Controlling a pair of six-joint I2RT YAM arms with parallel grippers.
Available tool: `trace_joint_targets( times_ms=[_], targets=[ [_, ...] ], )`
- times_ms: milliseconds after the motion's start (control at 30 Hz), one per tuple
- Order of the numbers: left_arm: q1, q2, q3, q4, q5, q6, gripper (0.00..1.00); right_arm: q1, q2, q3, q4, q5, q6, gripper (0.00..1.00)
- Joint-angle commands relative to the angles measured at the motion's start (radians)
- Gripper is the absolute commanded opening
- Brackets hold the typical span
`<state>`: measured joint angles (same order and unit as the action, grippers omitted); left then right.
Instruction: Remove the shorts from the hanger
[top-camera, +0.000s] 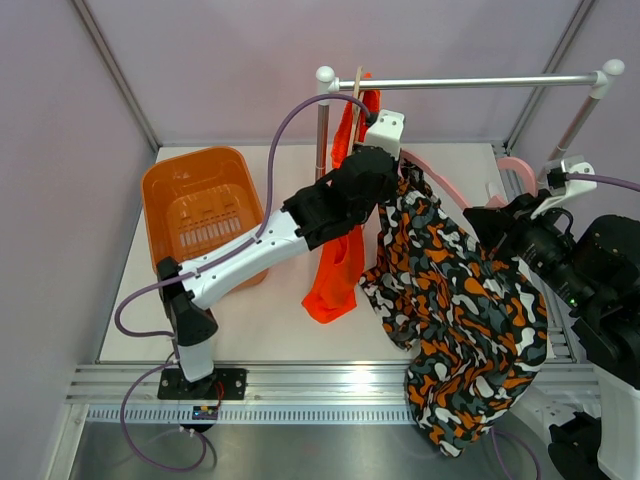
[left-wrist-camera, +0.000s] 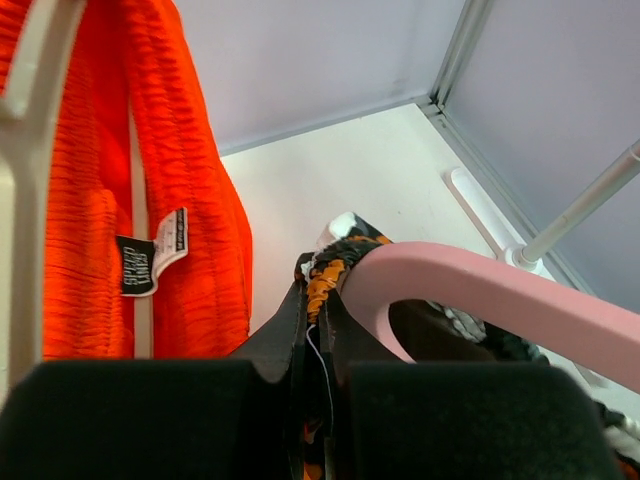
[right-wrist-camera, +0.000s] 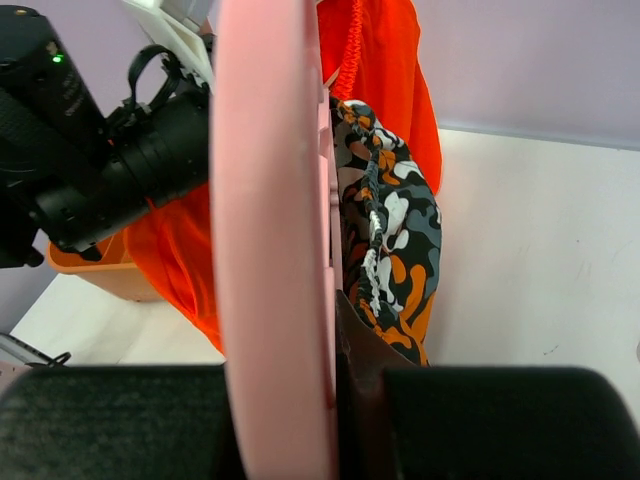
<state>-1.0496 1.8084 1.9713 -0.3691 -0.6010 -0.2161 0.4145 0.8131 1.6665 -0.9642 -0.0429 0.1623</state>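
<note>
The camouflage shorts (top-camera: 455, 310) hang from a pink hanger (top-camera: 440, 180) and drape over the table's front edge. My left gripper (top-camera: 392, 180) is shut on their gathered waistband (left-wrist-camera: 330, 275) right beside the hanger's arm (left-wrist-camera: 480, 290). My right gripper (top-camera: 492, 215) is shut on the pink hanger (right-wrist-camera: 270, 250), with the camouflage shorts (right-wrist-camera: 390, 230) bunched just past its fingertips. The plain orange shorts (top-camera: 340, 270) hang on a pale wooden hanger (left-wrist-camera: 35, 150) from the rail, behind my left wrist; they also show in the left wrist view (left-wrist-camera: 180, 200).
A metal rail (top-camera: 470, 82) on two posts spans the back of the table. An orange basket (top-camera: 200, 210) stands at the left. Pale lavender walls enclose the back and sides. My left forearm lies diagonally across the middle.
</note>
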Motion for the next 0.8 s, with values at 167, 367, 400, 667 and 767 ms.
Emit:
trace_joint_targets(
  times_ms=[167, 367, 400, 667, 767],
  targets=[
    [0.059, 0.011, 0.022, 0.013, 0.061, 0.000, 0.00, 0.007, -0.035, 0.052, 0.030, 0.017, 0.016, 0.00],
    [0.027, -0.082, -0.075, 0.079, 0.234, 0.038, 0.00, 0.009, -0.022, 0.013, 0.093, 0.083, 0.034, 0.00],
    [0.007, -0.096, -0.107, 0.088, 0.280, 0.061, 0.00, 0.009, -0.017, 0.007, 0.100, 0.090, 0.037, 0.00],
    [-0.164, -0.214, -0.213, 0.122, 0.392, 0.210, 0.00, 0.007, 0.037, -0.048, 0.200, 0.146, 0.059, 0.00],
    [-0.260, -0.251, -0.226, 0.092, 0.458, 0.299, 0.00, 0.009, 0.058, -0.059, 0.237, 0.169, 0.059, 0.00]
  ],
)
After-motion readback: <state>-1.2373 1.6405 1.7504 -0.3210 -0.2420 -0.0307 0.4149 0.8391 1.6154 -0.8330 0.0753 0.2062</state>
